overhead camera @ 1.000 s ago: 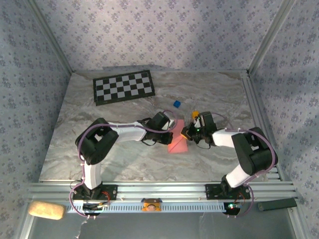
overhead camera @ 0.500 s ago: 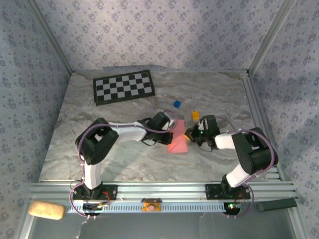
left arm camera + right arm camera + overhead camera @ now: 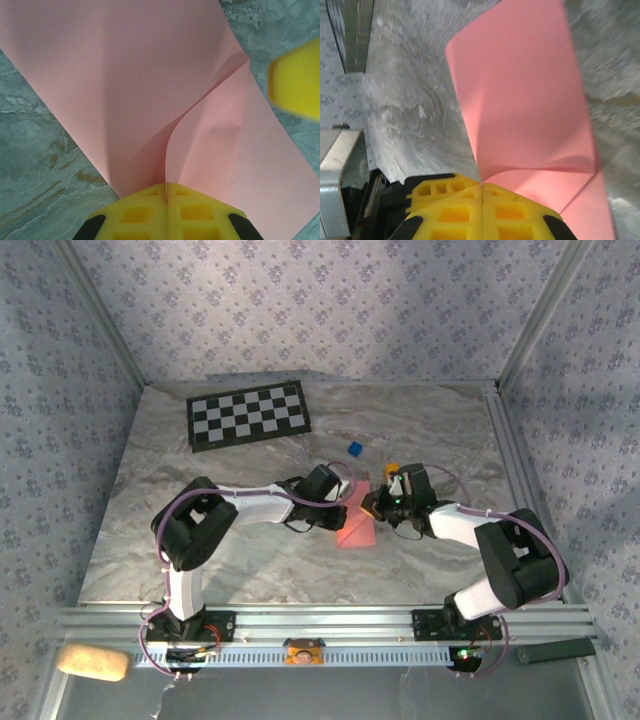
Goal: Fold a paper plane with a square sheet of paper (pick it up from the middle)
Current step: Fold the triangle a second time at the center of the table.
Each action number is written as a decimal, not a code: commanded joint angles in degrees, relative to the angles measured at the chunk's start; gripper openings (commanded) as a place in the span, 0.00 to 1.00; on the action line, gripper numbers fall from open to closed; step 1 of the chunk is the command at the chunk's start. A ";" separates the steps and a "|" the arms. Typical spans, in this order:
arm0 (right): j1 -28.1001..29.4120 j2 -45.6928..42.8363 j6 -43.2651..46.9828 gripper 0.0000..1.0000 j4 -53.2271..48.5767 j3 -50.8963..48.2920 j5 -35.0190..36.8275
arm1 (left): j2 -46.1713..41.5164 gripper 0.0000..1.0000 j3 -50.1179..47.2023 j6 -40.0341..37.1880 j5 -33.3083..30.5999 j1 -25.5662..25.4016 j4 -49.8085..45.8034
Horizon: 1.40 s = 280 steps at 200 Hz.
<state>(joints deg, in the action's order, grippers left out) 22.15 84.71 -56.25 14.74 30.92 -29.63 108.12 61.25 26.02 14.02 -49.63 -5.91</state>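
Note:
The salmon-pink square sheet of paper (image 3: 357, 525) lies mid-table, partly folded over on itself. One flap curls up from a crease (image 3: 200, 115). My left gripper (image 3: 342, 504) comes in from the left and is shut on an edge of the sheet (image 3: 125, 75), its yellow fingertips (image 3: 145, 210) pressed together. My right gripper (image 3: 373, 507) reaches in from the right. It is also shut, but its closed yellow fingertips (image 3: 515, 207) hold no paper. In the left wrist view a blurred yellow finger (image 3: 295, 85) of the right gripper shows past the sheet.
A black-and-white checkerboard mat (image 3: 248, 414) lies at the back left. A small blue block (image 3: 354, 448) and a small orange block (image 3: 392, 470) sit just behind the grippers. Metal rails (image 3: 320, 625) run along the near edge, and patterned walls close in the table.
The right gripper shifted slightly right and toward the near edge, then came back to the paper's right edge. Its elbow swung toward the near edge. The left arm and the sheet have barely moved.

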 commanded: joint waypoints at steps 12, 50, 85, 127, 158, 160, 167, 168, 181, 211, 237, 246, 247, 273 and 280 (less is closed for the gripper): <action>1.69 2.83 1.48 0.05 -2.57 1.49 -2.60 | 1.22 0.00 0.71 -0.80 -1.54 -0.20 -3.49; 2.86 5.94 1.62 0.05 -1.26 1.69 -4.37 | 1.22 0.00 0.58 -0.80 -1.61 -0.16 -3.56; 2.69 6.95 2.72 0.04 -3.74 0.24 -0.84 | 1.21 0.00 0.43 -0.63 -1.57 -0.21 -3.39; 1.93 9.31 1.81 0.03 -2.34 -2.08 0.86 | 1.06 0.01 1.07 -0.79 -1.56 -0.17 -3.73; 1.77 8.67 1.33 0.02 -2.54 -2.84 2.27 | 0.31 0.06 1.75 -0.15 -1.76 -0.05 -4.31; 1.82 8.58 1.32 0.02 -2.66 -2.85 2.38 | 0.16 0.07 1.83 -0.06 -1.86 0.03 -4.38; 1.77 8.22 1.32 0.02 -3.07 -2.89 2.77 | -0.36 0.09 1.94 0.22 -2.12 0.05 -4.57; 1.76 8.21 1.32 0.02 -3.15 -2.88 2.88 | -0.45 0.09 1.94 0.28 -2.14 0.10 -4.56; 1.60 7.75 1.23 0.02 -3.22 -3.14 3.33 | -1.53 0.16 2.28 1.01 -2.36 0.61 -4.93; 1.49 7.76 0.46 0.02 -2.41 -3.25 3.08 | -4.86 0.29 3.22 3.14 -2.61 2.27 -7.79; 1.56 7.75 -0.04 0.02 -1.98 -3.26 3.22 | -8.56 0.31 2.81 5.33 -1.77 3.17 -9.53; 1.58 7.67 -0.18 0.02 -1.95 -3.32 3.26 | -9.62 0.30 2.65 5.72 -0.73 3.18 -9.68; 1.58 7.71 -0.14 0.02 -1.88 -3.32 3.30 | -9.78 0.30 2.60 5.80 -0.56 3.16 -9.62; 1.67 7.41 -0.44 0.02 -1.95 -3.41 3.52 | -10.88 0.14 1.76 6.49 7.70 3.22 -6.74; 1.67 7.41 -0.44 0.02 -2.05 -3.44 3.56 | -10.38 0.11 1.97 6.33 10.55 3.14 -6.42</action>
<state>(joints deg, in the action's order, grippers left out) 24.25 91.64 -55.96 17.04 29.41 -30.65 98.63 62.94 31.62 15.49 -46.13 -13.19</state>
